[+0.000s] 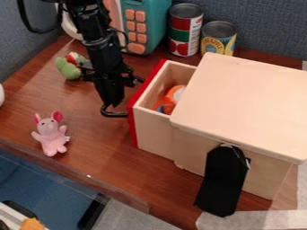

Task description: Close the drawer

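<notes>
Pale tape (252, 220) runs in front of the box (246, 99), on the brown wooden tabletop (96, 148). A clear strip (84, 177) edges the tabletop, left of the box and toward the camera. Blue-grey partitions (269, 27) rise behind the box and far to its left. A black flap (221, 179) hangs on the box's near side. The drawer (157, 134) sticks out of the box's left end, partly open, an orange toy (173, 98) inside. Left of the box, the gripper (112, 96) is down by the drawer's red front (133, 121) and black handle (114, 114); its jaws are nearly closed. Farther left of the box are a pink toy (51, 134) and a green toy (69, 67). Two cans (186, 29) and a teal toy machine (146, 27) stand behind it.
</notes>
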Controlling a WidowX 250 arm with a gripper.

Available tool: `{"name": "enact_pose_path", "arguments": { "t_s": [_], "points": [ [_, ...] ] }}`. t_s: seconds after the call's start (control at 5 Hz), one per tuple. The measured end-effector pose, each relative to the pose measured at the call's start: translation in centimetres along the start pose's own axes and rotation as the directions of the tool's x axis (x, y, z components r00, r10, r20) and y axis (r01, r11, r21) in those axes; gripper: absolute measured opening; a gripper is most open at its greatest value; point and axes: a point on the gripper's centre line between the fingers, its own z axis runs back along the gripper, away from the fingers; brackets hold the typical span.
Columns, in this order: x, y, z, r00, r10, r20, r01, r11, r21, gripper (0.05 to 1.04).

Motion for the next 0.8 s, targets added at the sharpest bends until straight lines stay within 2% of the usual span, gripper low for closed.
{"name": "enact_pose_path", "arguments": {
  "t_s": [0.2, 0.8],
  "points": [
    [0.0, -2.1, -0.6, 0.998, -0.052, -0.031, 0.052, 0.999, -0.012, 0.123],
    [0.0, -5.0, -0.3, 0.993, -0.115, -0.024, 0.114, 0.993, -0.022, 0.123]
  ]
}}
